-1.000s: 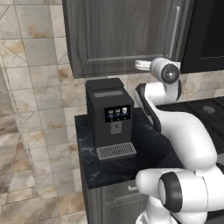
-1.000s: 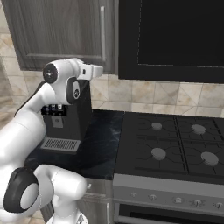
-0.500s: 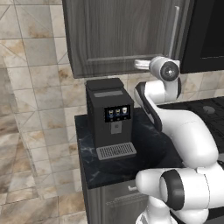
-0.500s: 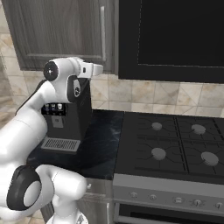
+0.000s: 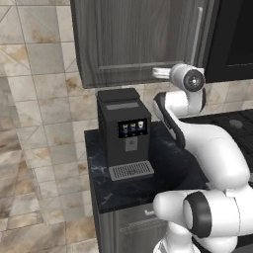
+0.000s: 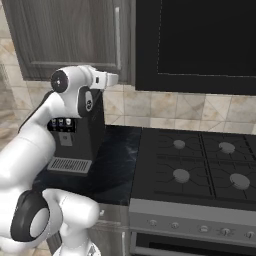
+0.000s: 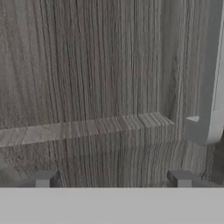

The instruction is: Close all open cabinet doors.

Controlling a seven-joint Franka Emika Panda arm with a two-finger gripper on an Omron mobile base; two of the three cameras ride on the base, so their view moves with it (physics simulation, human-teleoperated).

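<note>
One cabinet door (image 5: pixel 133 39), dark wood grain with a recessed centre and a vertical silver bar handle (image 5: pixel 196 34), hangs above the counter; it is also in the right base view (image 6: pixel 65 30). It looks about flush with the cabinet front, and I cannot tell if a small gap is left. My gripper (image 5: pixel 157 73) (image 6: pixel 113 78) is at the door's lower right corner, pointing at it. In the hand view the gripper (image 7: pixel 113 179) is open, its fingertips (image 7: pixel 46 178) wide apart right up against the door panel (image 7: pixel 87 78), with the handle's lower end (image 7: pixel 210 113) to the right.
A black coffee machine (image 5: pixel 123 133) stands on the dark counter (image 5: pixel 168 173) right under the door. The black microwave (image 6: pixel 200 40) hangs to the door's right, above the stove (image 6: pixel 200 170). Tiled wall (image 5: pixel 34 99) lies to the left.
The hand has shifted only slightly by the door's lower edge. The door looks the same.
</note>
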